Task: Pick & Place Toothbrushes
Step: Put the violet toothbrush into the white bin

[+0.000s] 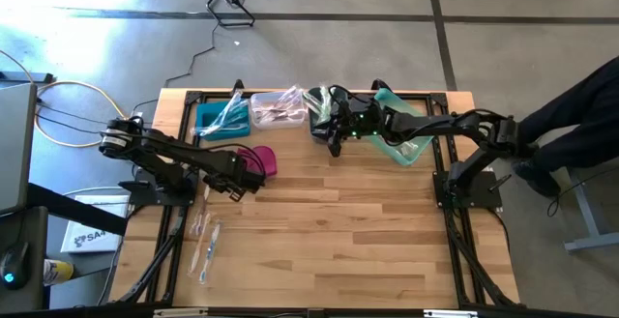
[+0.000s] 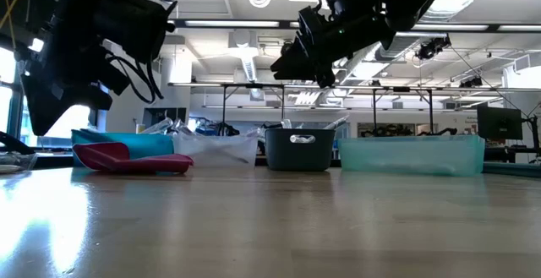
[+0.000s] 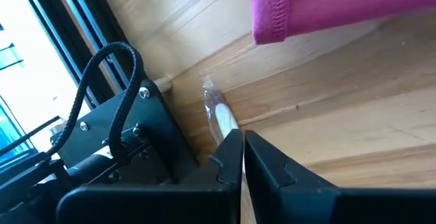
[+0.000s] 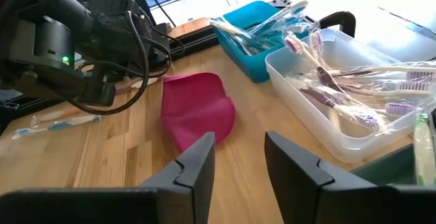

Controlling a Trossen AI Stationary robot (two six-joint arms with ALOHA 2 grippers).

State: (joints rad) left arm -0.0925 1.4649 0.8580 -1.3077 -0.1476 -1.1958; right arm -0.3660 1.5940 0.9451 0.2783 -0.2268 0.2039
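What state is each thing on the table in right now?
Left gripper: shut on a wrapped toothbrush.
Right gripper: open, empty, raised over the bins.
Magenta pouch: lying on the table.
Blue bin: holds toothbrushes.
Clear bin: holds wrapped toothbrushes.
Loose toothbrushes: lying on the table near its left edge.

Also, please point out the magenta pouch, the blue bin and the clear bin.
magenta pouch (image 4: 199, 112): right wrist view, middle of its top face.
blue bin (image 4: 253, 26): right wrist view, near wall.
clear bin (image 4: 310, 114): right wrist view, near side wall.
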